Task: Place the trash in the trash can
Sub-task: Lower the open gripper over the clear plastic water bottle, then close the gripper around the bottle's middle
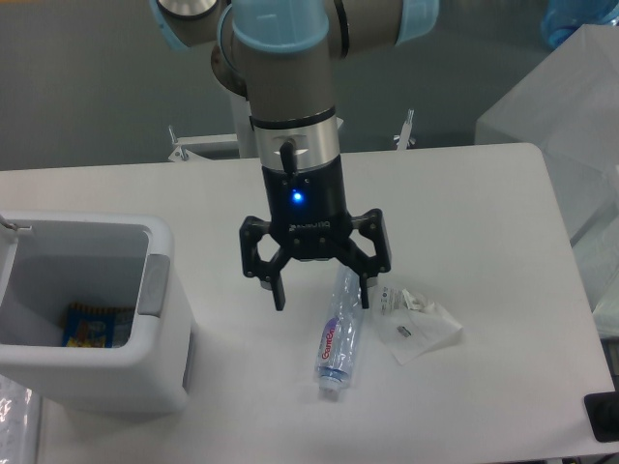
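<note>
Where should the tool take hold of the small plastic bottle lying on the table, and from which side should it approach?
Probably from above, at the labelled middle of the bottle. It lies flat, its long axis running toward and away from the camera, so the fingers should close across its narrow width. The open tool hangs near its far end; the wrapper lies close beside it.

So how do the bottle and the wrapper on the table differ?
The bottle is a long, smooth cylinder lying on its side; the wrapper is flat and crumpled. The bottle has a red-and-blue label, the wrapper a white one. Both are clear plastic, on the table, outside the trash can.
</note>
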Available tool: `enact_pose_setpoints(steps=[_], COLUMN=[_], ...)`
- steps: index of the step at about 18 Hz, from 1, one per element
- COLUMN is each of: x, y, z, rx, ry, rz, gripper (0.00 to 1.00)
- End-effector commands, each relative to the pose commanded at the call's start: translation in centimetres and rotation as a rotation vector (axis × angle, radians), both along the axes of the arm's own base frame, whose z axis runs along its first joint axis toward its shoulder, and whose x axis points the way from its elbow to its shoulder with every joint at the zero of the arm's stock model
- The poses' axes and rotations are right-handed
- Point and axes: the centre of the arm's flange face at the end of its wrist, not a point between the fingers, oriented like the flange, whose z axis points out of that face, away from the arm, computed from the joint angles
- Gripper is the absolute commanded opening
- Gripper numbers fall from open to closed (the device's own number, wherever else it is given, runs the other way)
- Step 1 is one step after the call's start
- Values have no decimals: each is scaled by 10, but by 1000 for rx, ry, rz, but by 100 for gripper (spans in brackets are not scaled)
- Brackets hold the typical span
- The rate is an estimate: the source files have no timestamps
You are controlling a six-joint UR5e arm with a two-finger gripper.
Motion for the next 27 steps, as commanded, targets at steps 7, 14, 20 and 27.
enact_pose_setpoints(steps=[7,14,20,27], x=[-7,-31,-54,-63], y=[2,17,29,38], z=[-22,-93,-182,-247], rx=[-45,-74,-156,-219], ry=[-7,-47,-156,-224], rz=[16,40,42,37], gripper=[100,100,100,100])
